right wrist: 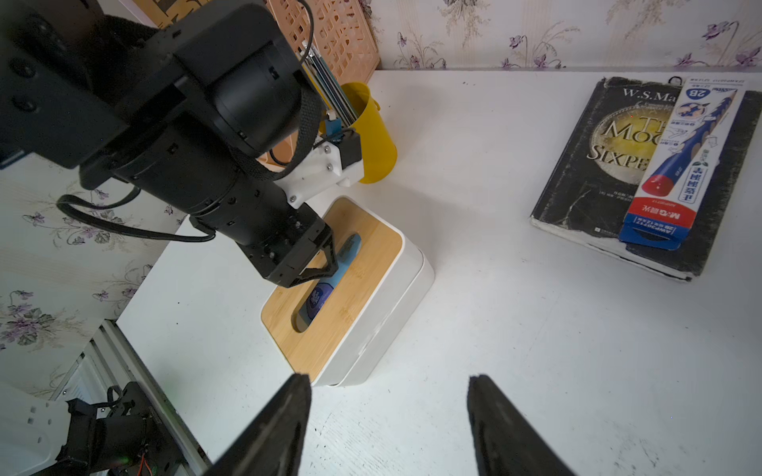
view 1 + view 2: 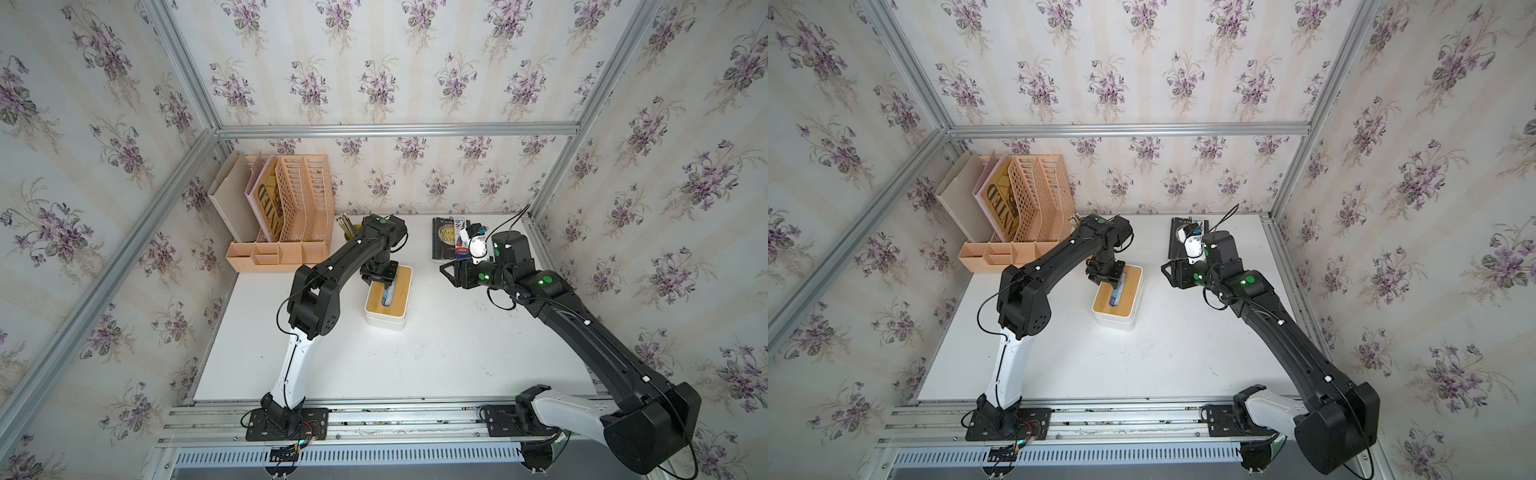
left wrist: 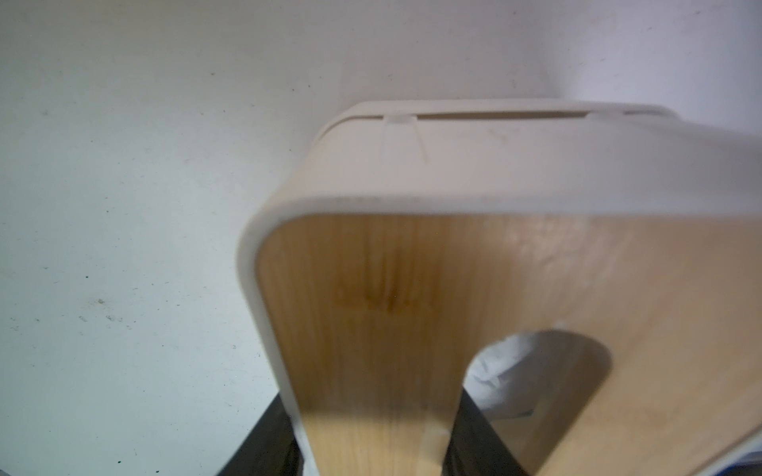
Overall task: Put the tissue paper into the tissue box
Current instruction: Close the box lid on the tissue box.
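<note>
The tissue box (image 2: 386, 321) (image 2: 1115, 323) is a white tub standing mid-table, with its bamboo lid (image 1: 358, 272) on top. The light-blue tissue paper (image 1: 318, 298) (image 2: 388, 296) lies inside and shows through the lid's oblong slot, white in the left wrist view (image 3: 507, 371). My left gripper (image 3: 373, 428) (image 2: 384, 286) (image 2: 1113, 282) points down onto the lid. It is shut on the strip of lid between rim and slot, with one finger in the slot and one outside the rim. My right gripper (image 1: 389, 383) (image 2: 446, 270) hangs open over bare table to the right of the box, holding nothing.
A yellow pencil cup (image 1: 373, 132) stands just behind the box, next to a peach file organizer (image 2: 286, 208) at the back left. A dark book (image 1: 610, 173) with a red-blue-white pencil packet (image 1: 676, 165) on it lies at the back right.
</note>
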Action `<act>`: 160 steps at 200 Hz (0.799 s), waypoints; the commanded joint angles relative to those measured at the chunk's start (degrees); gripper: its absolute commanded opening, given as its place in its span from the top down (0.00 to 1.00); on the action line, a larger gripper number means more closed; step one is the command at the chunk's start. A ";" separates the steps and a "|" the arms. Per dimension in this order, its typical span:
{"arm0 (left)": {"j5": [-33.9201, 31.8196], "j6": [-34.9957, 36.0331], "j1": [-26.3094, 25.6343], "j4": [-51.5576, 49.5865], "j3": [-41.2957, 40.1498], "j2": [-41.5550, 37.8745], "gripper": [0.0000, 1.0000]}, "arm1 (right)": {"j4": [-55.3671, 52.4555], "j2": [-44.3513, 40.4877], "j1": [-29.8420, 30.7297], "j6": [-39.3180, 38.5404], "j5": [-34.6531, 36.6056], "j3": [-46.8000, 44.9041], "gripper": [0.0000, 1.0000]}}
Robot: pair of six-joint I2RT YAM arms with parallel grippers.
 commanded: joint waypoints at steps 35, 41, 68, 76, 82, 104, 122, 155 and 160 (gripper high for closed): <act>-0.70 1.09 -0.01 -3.84 2.01 0.38 0.68 | 0.62 0.48 0.01 -0.31 -1.09 0.03 0.35; -0.70 1.21 0.00 -4.16 2.47 0.54 0.68 | 0.70 0.48 -0.01 -0.37 -1.10 0.04 0.35; -0.61 1.53 -0.03 -5.30 3.79 1.17 0.68 | 0.64 0.66 0.06 -0.31 -1.22 0.03 0.35; -0.61 1.55 -0.01 -5.33 3.88 1.26 0.68 | 0.62 0.66 0.01 -0.37 -1.21 -0.04 0.35; -0.48 1.57 0.01 -5.33 3.78 1.35 0.68 | 0.62 0.66 -0.01 -0.37 -1.36 -0.08 0.35; -0.11 1.58 -0.06 -4.94 2.90 1.68 0.68 | 0.62 0.66 -0.01 -0.31 -1.31 -0.10 0.35; 0.27 1.84 -0.12 -4.03 1.53 1.61 0.68 | 0.54 0.74 -0.01 -0.31 -1.36 -0.15 0.35; -0.17 2.40 -0.02 -4.25 1.64 2.27 0.68 | 0.62 1.00 -0.01 -0.32 -1.35 -0.16 0.35; -0.17 2.51 0.01 -4.27 1.76 2.40 0.68 | 0.62 1.05 -0.01 -0.31 -1.34 -0.19 0.35</act>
